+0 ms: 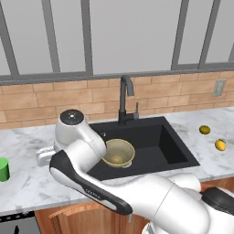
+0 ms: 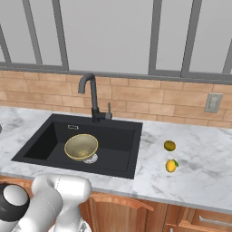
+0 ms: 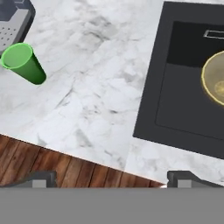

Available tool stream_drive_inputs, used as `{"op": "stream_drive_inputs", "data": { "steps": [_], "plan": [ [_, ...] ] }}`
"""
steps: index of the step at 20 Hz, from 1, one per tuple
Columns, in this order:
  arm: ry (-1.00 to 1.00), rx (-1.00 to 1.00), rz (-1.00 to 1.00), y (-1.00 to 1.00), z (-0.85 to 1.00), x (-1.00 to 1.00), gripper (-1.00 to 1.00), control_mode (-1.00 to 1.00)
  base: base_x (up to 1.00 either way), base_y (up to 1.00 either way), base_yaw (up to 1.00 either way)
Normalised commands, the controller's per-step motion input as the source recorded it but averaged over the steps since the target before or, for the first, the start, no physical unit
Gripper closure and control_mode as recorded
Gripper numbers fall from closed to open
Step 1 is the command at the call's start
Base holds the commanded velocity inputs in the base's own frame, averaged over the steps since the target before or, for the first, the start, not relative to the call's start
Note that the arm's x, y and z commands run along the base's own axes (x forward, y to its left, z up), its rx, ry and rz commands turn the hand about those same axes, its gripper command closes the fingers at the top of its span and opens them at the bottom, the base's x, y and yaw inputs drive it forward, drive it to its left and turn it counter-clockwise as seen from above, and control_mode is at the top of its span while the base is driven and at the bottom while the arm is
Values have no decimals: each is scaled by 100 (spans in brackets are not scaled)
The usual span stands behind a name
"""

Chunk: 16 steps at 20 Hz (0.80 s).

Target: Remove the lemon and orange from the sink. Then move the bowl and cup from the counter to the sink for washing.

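Marble counter (image 3: 87,87), green cup (image 3: 24,63) upright, mouth up

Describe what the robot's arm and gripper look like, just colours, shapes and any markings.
The arm is glossy white with rounded, bulbous links, black bands at the joints, a dark grey joint cap and small lettering on one black band. The gripper ends in two small dark grey, blocky fingertips. No cables visible.

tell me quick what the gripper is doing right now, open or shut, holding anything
Gripper: open, fingers spread wide, holding nothing; it hangs over the counter between the cup and the sink.
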Motion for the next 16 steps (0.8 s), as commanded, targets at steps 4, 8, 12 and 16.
{"op": "stream_drive_inputs", "data": {
  "steps": [4,8,12,16],
  "plan": [
    [7,16,0,14,0,20,-100,-100,0,0,0],
    [3,15,0,17,0,17,-100,-100,0,0,0],
    [2,5,-2,23,0,14,-100,-100,0,0,0],
    [4,7,-2,20,0,16,-100,-100,0,0,0]
  ]
}}
